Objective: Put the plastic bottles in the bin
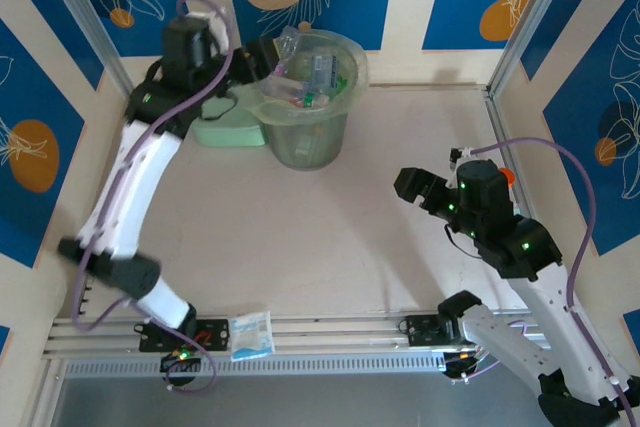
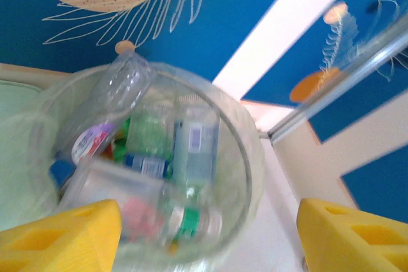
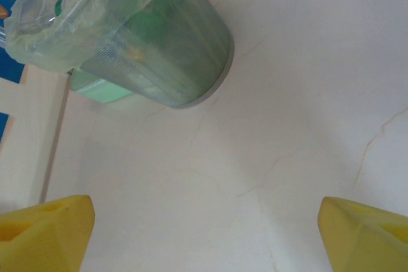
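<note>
One bin (image 1: 305, 142) holds at least five bottles (image 2: 191, 148); left gripper (image 2: 209, 214) wide, empty; right gripper (image 3: 205, 208) likewise.

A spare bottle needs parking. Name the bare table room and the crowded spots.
Bare: the wide table middle, bordered by the bin, the right claw and the near rail; also the far right corner behind that claw. Crowded: the far left, where bin, mint box and left arm bunch together.

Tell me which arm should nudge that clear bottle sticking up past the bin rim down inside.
Left, probably. The left pincer hangs open right over the bin, the clear bottle just ahead of it. The right pincer is open too, but over bare table away from the bin.
</note>
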You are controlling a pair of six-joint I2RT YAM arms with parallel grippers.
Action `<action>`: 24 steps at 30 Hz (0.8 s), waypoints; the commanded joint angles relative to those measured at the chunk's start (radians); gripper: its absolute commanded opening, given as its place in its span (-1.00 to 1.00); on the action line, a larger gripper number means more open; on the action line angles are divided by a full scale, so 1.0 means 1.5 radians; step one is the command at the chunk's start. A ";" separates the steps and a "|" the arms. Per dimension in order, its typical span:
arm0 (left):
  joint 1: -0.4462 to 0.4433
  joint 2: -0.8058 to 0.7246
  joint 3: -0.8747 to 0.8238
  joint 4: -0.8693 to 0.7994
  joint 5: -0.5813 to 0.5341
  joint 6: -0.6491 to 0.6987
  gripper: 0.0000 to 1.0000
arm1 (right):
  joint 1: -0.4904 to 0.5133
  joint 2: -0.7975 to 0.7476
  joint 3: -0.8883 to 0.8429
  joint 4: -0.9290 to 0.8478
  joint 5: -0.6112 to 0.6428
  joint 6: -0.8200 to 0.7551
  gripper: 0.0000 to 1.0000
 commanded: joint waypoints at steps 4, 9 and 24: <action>-0.002 -0.306 -0.441 0.147 -0.208 0.167 0.98 | -0.006 -0.036 -0.119 0.089 0.118 -0.095 0.98; 0.000 -0.425 -0.711 0.210 -0.417 0.253 0.98 | -0.018 -0.095 -0.310 0.272 0.140 -0.185 0.98; 0.037 -0.203 -0.997 0.664 -0.661 0.303 0.99 | -0.144 0.227 -0.449 0.692 0.362 -0.319 0.98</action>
